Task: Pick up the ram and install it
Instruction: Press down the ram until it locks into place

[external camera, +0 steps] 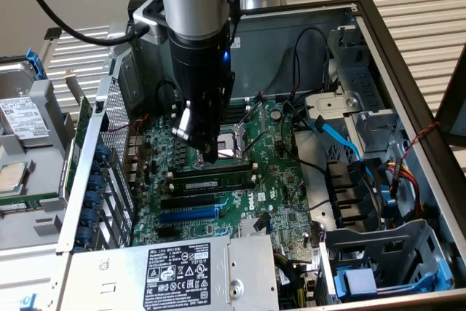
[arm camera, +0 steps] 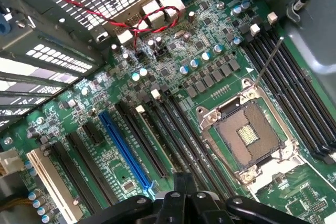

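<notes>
Though slotted, long thin green ram (external camera: 210,177) with dark chips.

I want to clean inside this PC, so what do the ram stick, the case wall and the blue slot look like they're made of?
The ram: green circuit board, matte, likely fibreglass laminate, judging by its flat green edge. The case wall: bare grey sheet metal, with a dull sheen and folded edges. The blue slot: moulded plastic, glossy, evenly coloured, probably with metal contacts inside.

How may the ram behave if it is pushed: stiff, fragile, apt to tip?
The ram is a thin flat board: probably stiff and light. It stands on edge in a slot, so a sideways push would likely strain it, not tip it.
</notes>
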Controlling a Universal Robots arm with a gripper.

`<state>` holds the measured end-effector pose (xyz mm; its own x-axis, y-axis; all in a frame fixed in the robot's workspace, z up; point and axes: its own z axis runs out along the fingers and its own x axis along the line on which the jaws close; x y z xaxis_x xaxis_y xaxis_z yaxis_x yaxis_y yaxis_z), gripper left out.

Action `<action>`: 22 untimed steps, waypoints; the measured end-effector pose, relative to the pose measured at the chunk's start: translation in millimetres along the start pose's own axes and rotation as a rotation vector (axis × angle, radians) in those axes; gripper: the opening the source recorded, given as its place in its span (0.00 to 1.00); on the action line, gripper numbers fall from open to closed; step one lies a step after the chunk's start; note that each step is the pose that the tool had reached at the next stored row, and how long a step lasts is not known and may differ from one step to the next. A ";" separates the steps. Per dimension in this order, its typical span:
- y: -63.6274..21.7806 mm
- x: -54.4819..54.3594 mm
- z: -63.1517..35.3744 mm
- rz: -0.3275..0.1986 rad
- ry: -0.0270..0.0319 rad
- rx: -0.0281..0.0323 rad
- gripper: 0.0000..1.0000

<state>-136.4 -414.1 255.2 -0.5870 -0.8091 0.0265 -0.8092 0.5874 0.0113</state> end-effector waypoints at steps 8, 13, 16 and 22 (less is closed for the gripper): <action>0.0 0.0 0.2 0.125 -0.0016 -0.0034 0.11; 0.0 0.0 0.3 0.211 -0.0025 -0.0056 0.11; 0.0 0.0 0.3 0.261 -0.0030 -0.0069 0.11; 0.0 0.0 0.5 0.361 -0.0042 -0.0096 0.11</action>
<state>-136.4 -414.1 254.6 -0.8348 -0.5499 0.0263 -0.5498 0.8352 0.0113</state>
